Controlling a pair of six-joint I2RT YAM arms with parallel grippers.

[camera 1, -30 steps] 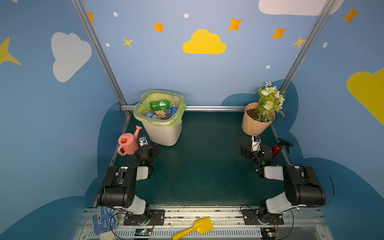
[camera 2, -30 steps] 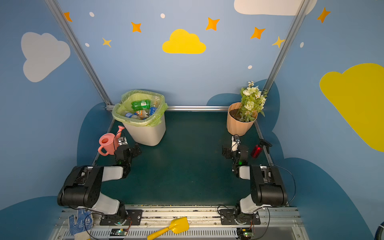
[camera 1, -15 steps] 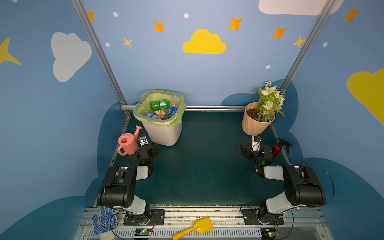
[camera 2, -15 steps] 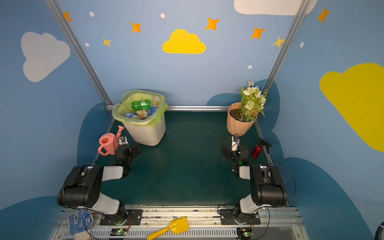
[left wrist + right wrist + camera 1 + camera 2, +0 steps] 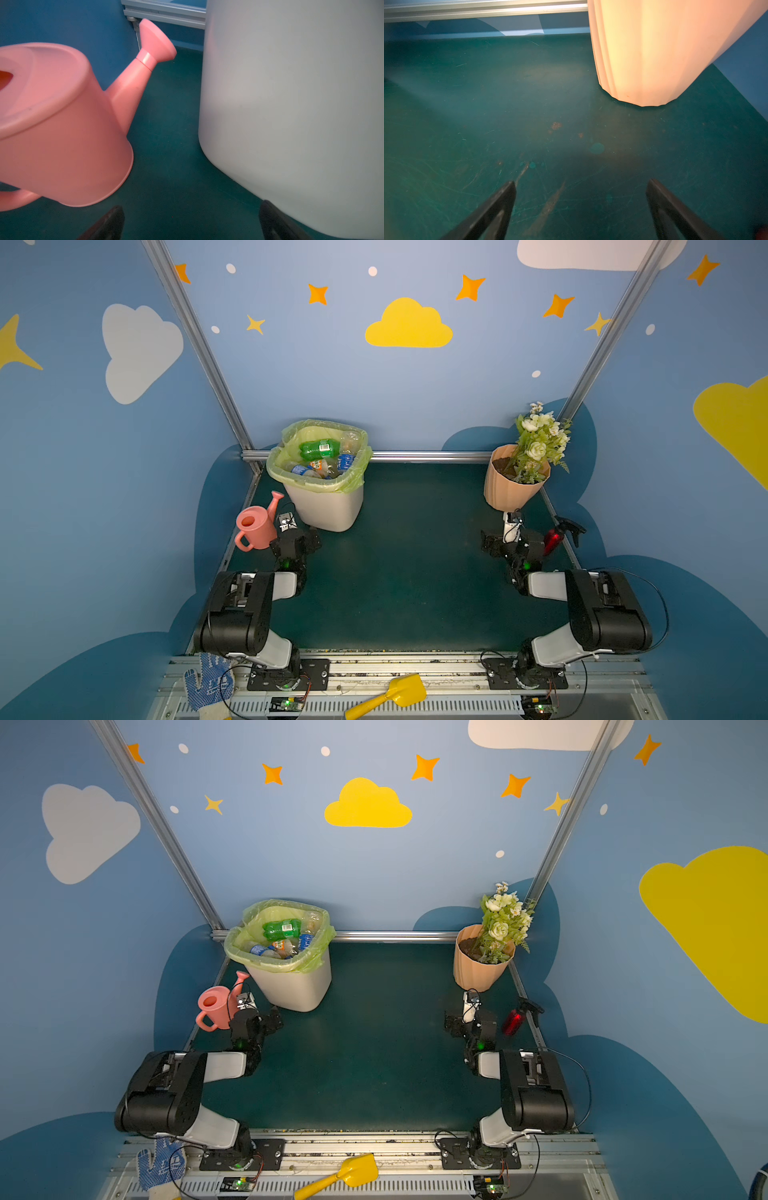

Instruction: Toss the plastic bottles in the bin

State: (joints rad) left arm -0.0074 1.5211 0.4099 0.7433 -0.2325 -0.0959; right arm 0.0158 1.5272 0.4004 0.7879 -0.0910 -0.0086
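The bin (image 5: pixel 328 508) (image 5: pixel 297 992) is white with a light-green bag over its rim and stands at the back left in both top views. Inside it lie several plastic bottles, a green one (image 5: pixel 318 448) (image 5: pixel 281 929) on top and clear ones with blue and orange labels beneath. No bottle shows on the mat. My left gripper (image 5: pixel 191 209) (image 5: pixel 297 534) is low on the mat, open and empty, between the bin's wall (image 5: pixel 291 104) and a pink watering can. My right gripper (image 5: pixel 581 185) (image 5: pixel 509 537) is also open and empty over bare mat.
The pink watering can (image 5: pixel 254 526) (image 5: pixel 62 124) stands left of the bin. A ribbed peach flowerpot (image 5: pixel 509 491) (image 5: pixel 654 52) with flowers is at the back right, with a red spray bottle (image 5: pixel 555 537) beside my right wrist. A yellow scoop (image 5: pixel 395 695) and a blue-dotted glove (image 5: pixel 205 680) lie on the front rail.
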